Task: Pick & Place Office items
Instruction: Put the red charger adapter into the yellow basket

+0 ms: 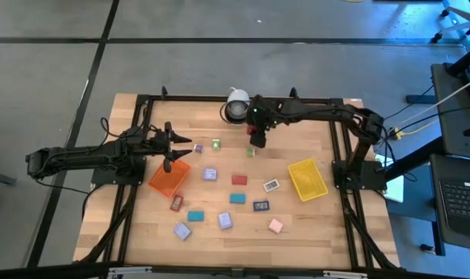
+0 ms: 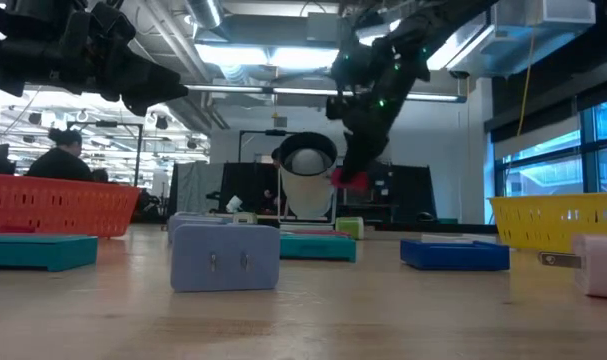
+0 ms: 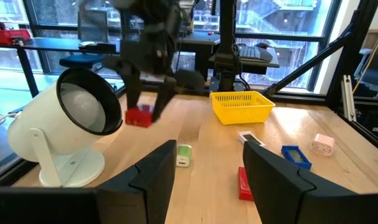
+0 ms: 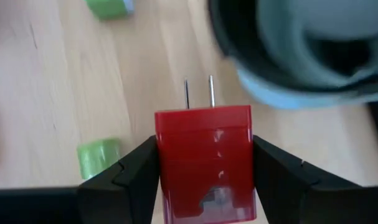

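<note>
My right gripper (image 1: 256, 139) hangs over the table's far middle, shut on a red block with two metal prongs (image 4: 204, 155), lifted clear in the low view (image 2: 351, 180). My left gripper (image 1: 183, 150) is open and hovers above the far end of the orange tray (image 1: 169, 179), touching nothing. The other office items lie flat on the wood: green blocks (image 1: 217, 144), lavender ones (image 1: 210, 174), a red one (image 1: 239, 180), teal ones (image 1: 237, 198), a white-labelled one (image 1: 271, 185), a dark blue one (image 1: 261, 205) and a pink one (image 1: 275, 225). My right gripper pinches the red block by its two long sides (image 4: 164, 168), one finger (image 4: 129, 177) on each side. The fingers come from above, pointing down and lying along the block. The pronged end (image 4: 198, 93) sticks out past the fingertips, and the block hangs clear of the table.
A white round device on a stand (image 1: 236, 105) sits at the far edge, just beside my right gripper. The yellow tray (image 1: 307, 180) stands on the right side. The dark frame rails (image 1: 339, 147) border the table. Bare wood lies along the near edge (image 1: 235, 248).
</note>
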### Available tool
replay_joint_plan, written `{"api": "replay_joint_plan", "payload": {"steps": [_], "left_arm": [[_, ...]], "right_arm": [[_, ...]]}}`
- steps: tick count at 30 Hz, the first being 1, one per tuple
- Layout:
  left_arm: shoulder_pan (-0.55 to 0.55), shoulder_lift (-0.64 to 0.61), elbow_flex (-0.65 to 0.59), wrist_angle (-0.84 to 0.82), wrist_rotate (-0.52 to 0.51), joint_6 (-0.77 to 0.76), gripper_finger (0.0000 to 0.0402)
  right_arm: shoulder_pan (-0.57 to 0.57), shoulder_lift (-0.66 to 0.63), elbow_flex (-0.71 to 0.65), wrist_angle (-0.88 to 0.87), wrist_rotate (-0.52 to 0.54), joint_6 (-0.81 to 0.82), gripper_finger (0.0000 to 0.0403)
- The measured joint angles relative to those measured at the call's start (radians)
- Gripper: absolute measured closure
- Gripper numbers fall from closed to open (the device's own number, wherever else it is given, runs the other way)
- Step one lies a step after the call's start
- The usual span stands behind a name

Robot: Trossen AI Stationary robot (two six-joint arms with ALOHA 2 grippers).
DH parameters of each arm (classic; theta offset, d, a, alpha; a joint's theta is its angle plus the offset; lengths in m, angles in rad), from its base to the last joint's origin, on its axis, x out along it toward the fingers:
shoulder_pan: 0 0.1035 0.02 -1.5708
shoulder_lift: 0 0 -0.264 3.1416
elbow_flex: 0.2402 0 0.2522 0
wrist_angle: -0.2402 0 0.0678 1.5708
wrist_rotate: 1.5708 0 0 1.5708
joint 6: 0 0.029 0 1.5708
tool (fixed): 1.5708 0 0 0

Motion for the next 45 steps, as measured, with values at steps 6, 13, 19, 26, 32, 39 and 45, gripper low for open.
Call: {"api": "replay_joint_plan", "payload": {"steps": [6,13,19,26,32,39,45], "left_arm": [[0.0,-0.002,0.0,0.03,0.002,0.003,0.0219],[0.0,-0.004,-0.001,0.08,0.01,0.003,0.0219],[0.0,-0.003,-0.001,0.079,0.012,0.002,0.0219],[-0.001,-0.003,-0.001,0.082,0.017,-0.014,0.0219],[-0.001,-0.003,-0.001,0.082,0.019,-0.038,0.0219],[-0.001,-0.003,-0.001,0.083,0.019,-0.057,0.0219],[-0.001,-0.003,-0.001,0.117,0.025,-0.086,0.0219]], "right_arm": [[-0.031,-0.131,0.023,0.051,-0.052,0.051,0.0189],[-0.045,-0.325,0.004,0.122,-0.07,0.096,0.0188],[-0.045,-0.455,-0.087,0.121,-0.061,0.153,0.019],[-0.022,-0.564,-0.248,0.116,-0.043,0.225,0.0191],[0.03,-0.635,-0.358,0.113,-0.013,0.304,0.0191],[0.101,-0.717,-0.398,0.129,0.126,0.351,0.0191],[0.143,-0.815,-0.397,0.088,0.215,0.386,0.0191]]}}
